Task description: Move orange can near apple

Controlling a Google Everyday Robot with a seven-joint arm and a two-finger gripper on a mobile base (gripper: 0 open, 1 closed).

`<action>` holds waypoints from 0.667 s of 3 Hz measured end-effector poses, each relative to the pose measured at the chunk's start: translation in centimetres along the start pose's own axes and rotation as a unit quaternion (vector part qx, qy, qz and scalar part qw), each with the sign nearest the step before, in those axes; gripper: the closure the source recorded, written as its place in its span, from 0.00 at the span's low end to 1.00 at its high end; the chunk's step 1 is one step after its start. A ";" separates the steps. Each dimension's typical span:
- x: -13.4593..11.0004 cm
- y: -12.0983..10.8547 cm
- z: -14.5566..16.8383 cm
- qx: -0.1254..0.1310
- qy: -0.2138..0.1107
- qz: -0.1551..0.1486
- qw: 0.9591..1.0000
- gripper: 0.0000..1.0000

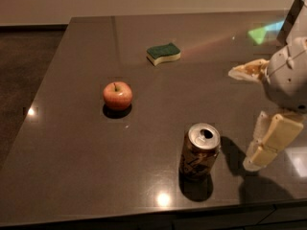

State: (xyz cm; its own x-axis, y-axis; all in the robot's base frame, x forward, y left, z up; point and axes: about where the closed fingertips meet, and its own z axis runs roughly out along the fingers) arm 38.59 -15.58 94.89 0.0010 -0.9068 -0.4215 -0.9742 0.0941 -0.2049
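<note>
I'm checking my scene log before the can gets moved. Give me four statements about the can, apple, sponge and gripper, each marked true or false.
1. The orange can stands upright. True.
2. The gripper holds the can. False: it hangs to the can's right, fingers open, apart from it.
3. The apple touches the can. False: it sits well apart, farther back and to the left.
4. The sponge lies beyond the apple, toward the far edge. True.

Gripper [243,120] right of orange can [199,152] — apple [117,95] apart.
</note>
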 end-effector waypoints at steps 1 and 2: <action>-1.7 1.7 2.0 -0.011 -0.051 -0.014 0.999 0.00; -2.8 3.0 3.8 -0.025 -0.082 -0.023 0.996 0.00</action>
State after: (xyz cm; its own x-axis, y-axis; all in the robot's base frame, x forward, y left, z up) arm 36.56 -11.21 92.08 0.0785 -0.8305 -0.5515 -0.9823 0.0298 -0.1847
